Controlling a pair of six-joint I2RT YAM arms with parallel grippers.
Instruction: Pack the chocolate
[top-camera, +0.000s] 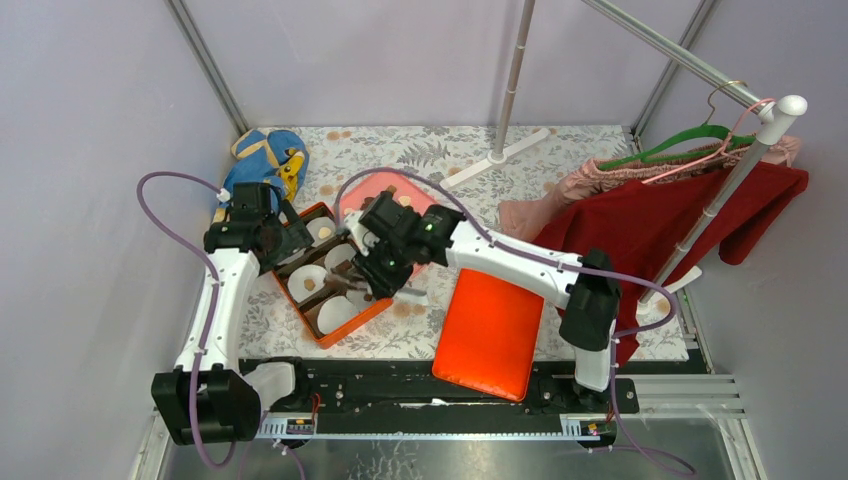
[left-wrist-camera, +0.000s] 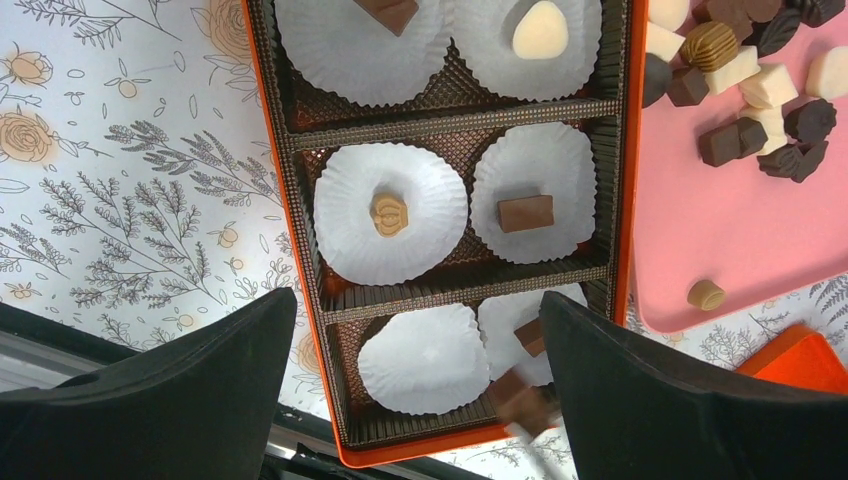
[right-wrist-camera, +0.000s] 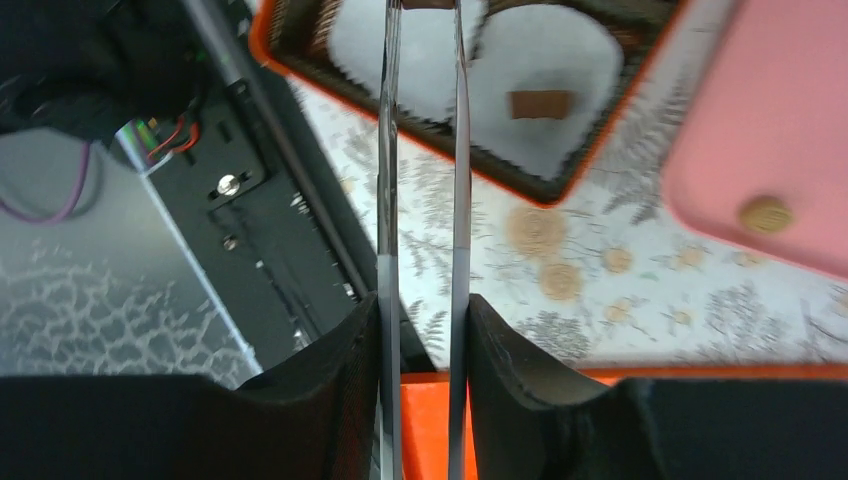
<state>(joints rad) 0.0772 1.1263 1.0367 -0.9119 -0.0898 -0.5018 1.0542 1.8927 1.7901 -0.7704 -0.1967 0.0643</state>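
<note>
Five liners (left-wrist-camera: 345, 215) in your box (left-wrist-camera: 450, 112) hold chocolate (left-wrist-camera: 525, 213), one's bare, more on the pink tray (left-wrist-camera: 720, 230). Right hand (right-wrist-camera: 422, 320) pinches tweezers (right-wrist-camera: 458, 200); left hand (left-wrist-camera: 418, 298) is spread.

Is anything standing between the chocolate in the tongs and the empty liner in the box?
Nothing visible does. The chocolate in the tongs hangs over the near row of the open box, right beside the empty liner. The open left claw hangs at about the same height, over the box too.
</note>
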